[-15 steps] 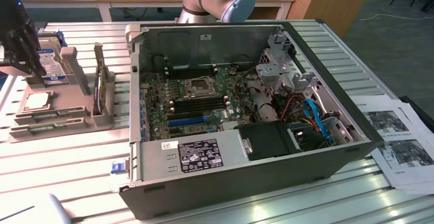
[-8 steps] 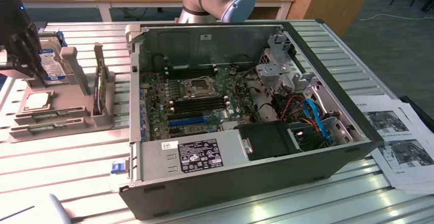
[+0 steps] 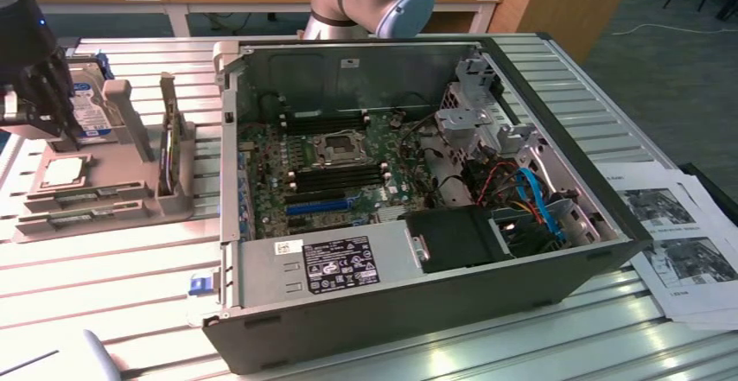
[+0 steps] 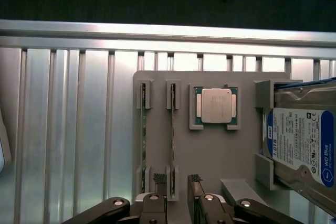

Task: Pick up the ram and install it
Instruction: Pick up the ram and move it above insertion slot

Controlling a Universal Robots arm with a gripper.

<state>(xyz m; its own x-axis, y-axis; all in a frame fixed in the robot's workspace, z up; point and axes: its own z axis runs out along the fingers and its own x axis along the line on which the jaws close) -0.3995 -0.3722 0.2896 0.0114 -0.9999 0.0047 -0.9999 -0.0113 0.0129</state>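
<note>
My fingers (image 4: 159,178) stand wide, 1 dark ribbed pad on each side of the ram (image 4: 171,129). It is a thin green stick set on edge in the grey plastic holder (image 4: 210,156) on the ribbed aluminium bench (image 4: 68,129). Nearby sit a square metal-capped processor (image 4: 215,105) and a hard drive (image 4: 299,145) labelled "WD Blue".

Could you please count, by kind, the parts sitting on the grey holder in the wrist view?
Ram sticks: 2
Processor chip: 1
Hard drive: 1
Total: 4
</note>
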